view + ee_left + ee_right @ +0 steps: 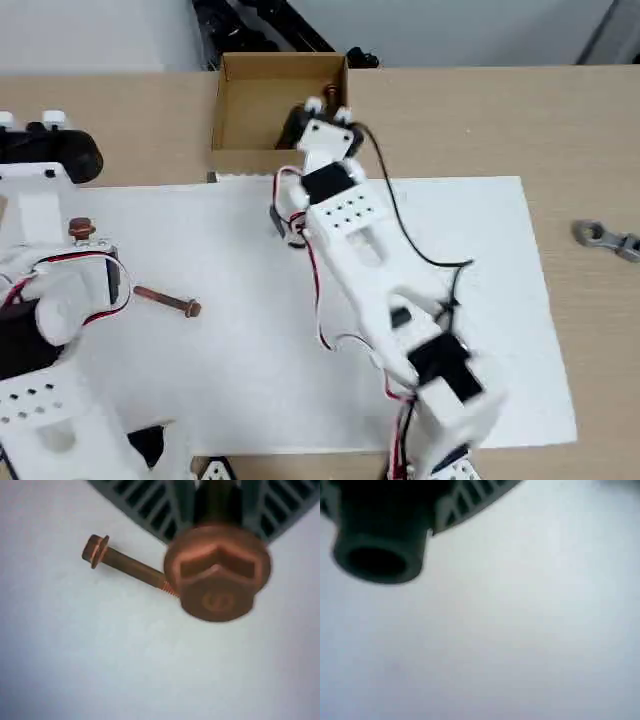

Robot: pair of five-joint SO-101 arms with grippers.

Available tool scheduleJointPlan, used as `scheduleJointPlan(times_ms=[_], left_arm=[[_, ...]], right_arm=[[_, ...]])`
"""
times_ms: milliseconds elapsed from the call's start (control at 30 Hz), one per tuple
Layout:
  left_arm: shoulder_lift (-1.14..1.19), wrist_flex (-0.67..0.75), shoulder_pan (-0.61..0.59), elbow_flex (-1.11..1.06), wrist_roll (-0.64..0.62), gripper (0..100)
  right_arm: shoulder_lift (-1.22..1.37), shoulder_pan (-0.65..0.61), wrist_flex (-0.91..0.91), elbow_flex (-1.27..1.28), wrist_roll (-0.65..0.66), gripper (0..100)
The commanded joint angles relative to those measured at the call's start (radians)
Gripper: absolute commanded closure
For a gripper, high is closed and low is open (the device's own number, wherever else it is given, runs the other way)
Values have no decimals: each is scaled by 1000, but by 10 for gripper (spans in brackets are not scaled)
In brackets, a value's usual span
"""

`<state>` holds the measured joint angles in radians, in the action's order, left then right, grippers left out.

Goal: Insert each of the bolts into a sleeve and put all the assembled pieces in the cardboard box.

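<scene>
The table (560,120) carries a white mat (470,300), with the cardboard box (240,150) at the mat's far edge, left of centre. The right gripper (405,505) pinches a black sleeve (380,555) above the mat, open end showing. At near left, the left gripper (215,505) is clamped on a bolt (217,575). A second bolt (125,567) lies on the mat to its right. Bolt and sleeve are well apart. If they meet off-axis, either could twist out of its grip, and a low pass could knock the second bolt.

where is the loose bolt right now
The loose bolt lies flat on the white mat, on its left part in the high view, just right of the held bolt at the left arm.
</scene>
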<state>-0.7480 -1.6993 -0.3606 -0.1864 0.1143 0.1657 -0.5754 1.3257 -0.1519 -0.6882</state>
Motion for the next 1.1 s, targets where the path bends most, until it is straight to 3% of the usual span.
scheduleJointPlan(times_ms=[0, 733, 1067], left_arm=[[-23, 5, 0, 2, 8, 994], [-23, 5, 0, 2, 8, 994], [-23, 3, 0, 2, 8, 994]], right_arm=[[-191, -2, 18, -28, 38, 998], [-733, -8, 99, -20, 63, 998], [-846, 22, 335, -15, 295, 998]])
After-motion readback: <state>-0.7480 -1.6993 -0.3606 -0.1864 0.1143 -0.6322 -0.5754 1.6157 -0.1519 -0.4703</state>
